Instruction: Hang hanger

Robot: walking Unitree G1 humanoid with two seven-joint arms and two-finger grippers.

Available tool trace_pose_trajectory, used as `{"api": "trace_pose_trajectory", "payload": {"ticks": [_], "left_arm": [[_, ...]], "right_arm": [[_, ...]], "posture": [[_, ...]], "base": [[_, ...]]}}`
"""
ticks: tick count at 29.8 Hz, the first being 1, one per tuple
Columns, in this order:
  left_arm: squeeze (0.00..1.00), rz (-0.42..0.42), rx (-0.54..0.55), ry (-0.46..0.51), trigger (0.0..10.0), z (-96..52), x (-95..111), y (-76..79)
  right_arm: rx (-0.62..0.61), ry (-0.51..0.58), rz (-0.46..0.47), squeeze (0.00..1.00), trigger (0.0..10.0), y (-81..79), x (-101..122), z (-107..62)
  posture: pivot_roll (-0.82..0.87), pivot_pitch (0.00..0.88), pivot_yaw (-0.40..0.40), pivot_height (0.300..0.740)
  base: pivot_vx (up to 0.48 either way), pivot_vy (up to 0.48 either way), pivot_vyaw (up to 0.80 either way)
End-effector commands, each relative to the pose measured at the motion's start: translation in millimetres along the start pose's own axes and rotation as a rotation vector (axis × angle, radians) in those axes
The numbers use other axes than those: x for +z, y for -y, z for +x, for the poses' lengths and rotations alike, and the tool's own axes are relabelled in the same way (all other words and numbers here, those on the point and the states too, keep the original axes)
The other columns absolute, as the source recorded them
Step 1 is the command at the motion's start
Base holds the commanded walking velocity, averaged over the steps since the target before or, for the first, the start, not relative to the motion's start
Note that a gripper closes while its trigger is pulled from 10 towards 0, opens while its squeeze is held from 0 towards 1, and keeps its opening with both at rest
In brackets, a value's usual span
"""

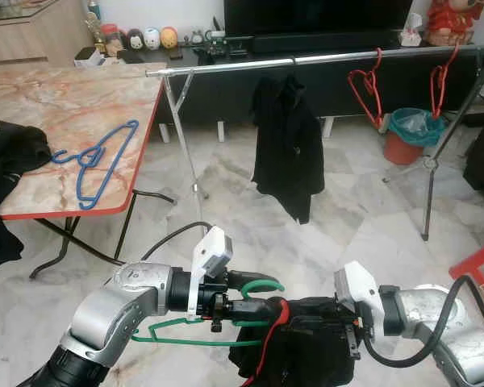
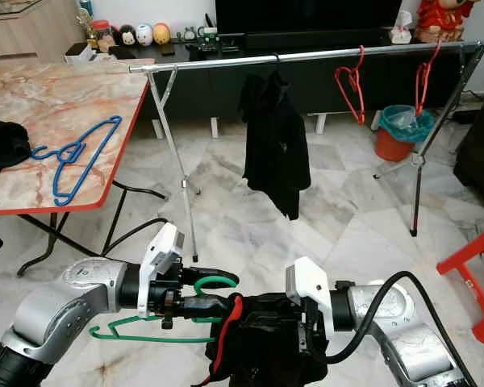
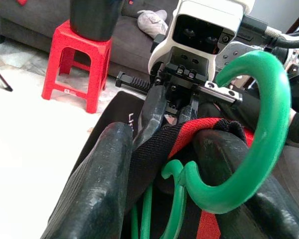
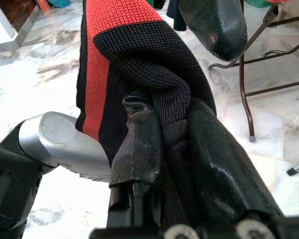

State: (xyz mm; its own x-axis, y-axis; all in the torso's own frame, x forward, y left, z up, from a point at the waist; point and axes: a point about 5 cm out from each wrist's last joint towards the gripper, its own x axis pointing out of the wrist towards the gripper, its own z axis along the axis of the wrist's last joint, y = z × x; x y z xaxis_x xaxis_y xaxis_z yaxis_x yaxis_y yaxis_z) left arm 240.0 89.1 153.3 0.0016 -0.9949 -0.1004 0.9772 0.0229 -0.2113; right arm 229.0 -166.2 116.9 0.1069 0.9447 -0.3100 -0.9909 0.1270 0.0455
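Green hanger sits low in front of robot, rail well ahead. Left gripper has jaws closed round its neck below the hook; right gripper jaws pinched on the black-red garment. Hanger's light and stiff, cloth floppy, prob slips; hold by the neck.

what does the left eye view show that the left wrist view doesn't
The left eye view takes in the room: the clothes rail with a black garment and two red hangers on it, the blue hanger on the marble table, and the left gripper shut on the green hanger. The left wrist view gives the close-up: the green hook between that gripper's fingers, plus a red stool and a sofa. Both share the green hanger, the black and red garment and the right gripper pinching it.
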Motion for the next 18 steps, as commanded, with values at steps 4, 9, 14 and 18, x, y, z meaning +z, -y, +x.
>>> {"api": "trace_pose_trajectory", "payload": {"ticks": [4,9,14,18], "left_arm": [[0.0,0.109,0.083,-0.141,10.0,-26.5,-5.2,-13.3],[0.0,0.112,0.084,-0.142,10.0,-26.2,-5.4,-13.6],[0.0,0.117,0.094,-0.146,10.0,-27.1,-6.7,-15.1],[0.0,0.137,0.138,-0.183,10.0,-34.3,-11.1,-21.5]], "right_arm": [[-0.124,-0.071,-0.018,0.0,0.0,14.1,-7.8,-14.2],[-0.131,-0.069,-0.017,0.0,0.0,15.0,-8.1,-14.2],[-0.132,-0.067,-0.018,0.0,0.0,15.3,-8.8,-13.3],[-0.139,-0.072,-0.022,0.0,0.0,16.6,-9.5,-14.9]], "posture": [[0.03,0.047,0.05,0.74],[0.03,0.047,0.05,0.74],[0.03,0.046,0.049,0.74],[0.03,0.046,0.049,0.74]], "base": [[0.0,0.0,0.0],[0.0,0.0,0.0],[0.0,0.0,0.0],[0.0,0.0,0.0]]}}
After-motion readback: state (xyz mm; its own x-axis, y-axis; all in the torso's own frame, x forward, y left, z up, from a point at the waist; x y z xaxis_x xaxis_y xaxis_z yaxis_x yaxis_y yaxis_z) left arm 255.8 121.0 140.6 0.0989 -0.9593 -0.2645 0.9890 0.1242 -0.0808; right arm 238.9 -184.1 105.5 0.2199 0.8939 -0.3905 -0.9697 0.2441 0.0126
